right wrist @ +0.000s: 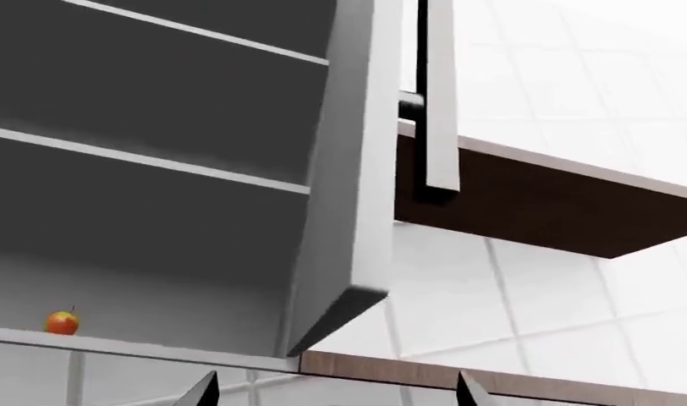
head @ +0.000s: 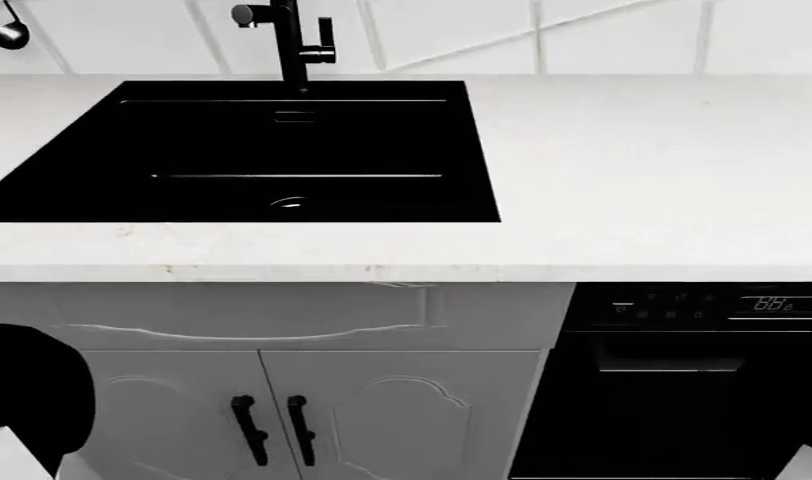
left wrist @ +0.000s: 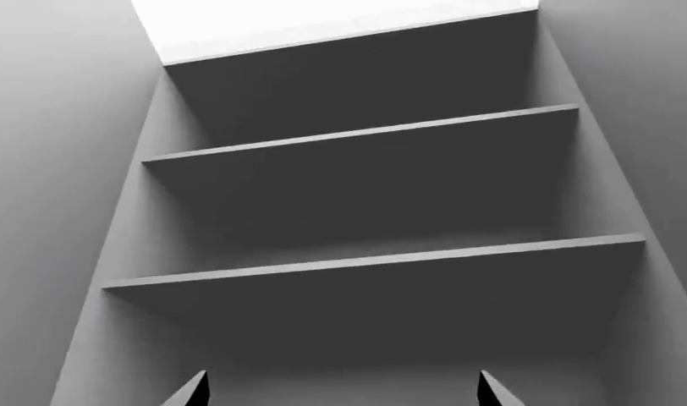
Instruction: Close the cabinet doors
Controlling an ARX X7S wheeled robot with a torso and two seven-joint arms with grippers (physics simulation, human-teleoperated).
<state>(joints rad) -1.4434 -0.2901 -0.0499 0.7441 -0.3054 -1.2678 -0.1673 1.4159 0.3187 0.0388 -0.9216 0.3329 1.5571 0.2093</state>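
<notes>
While both claws are hanging spread and empty, the left gripper [left wrist: 343,396] facing bare shelves [left wrist: 366,131] and the right gripper [right wrist: 334,396] just below the open cabinet door [right wrist: 349,169], you are risking jamming its edge instead of swinging it shut.

The dishwasher [head: 686,385] display (lit) reads "88".

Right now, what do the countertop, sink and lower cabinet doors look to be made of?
Countertop: pale, faintly speckled, probably stone or composite. Sink: matte black, maybe composite or coated metal. Cabinet doors: matte grey-white painted panels with raised moulding, likely wood or MDF, with black handles.
</notes>
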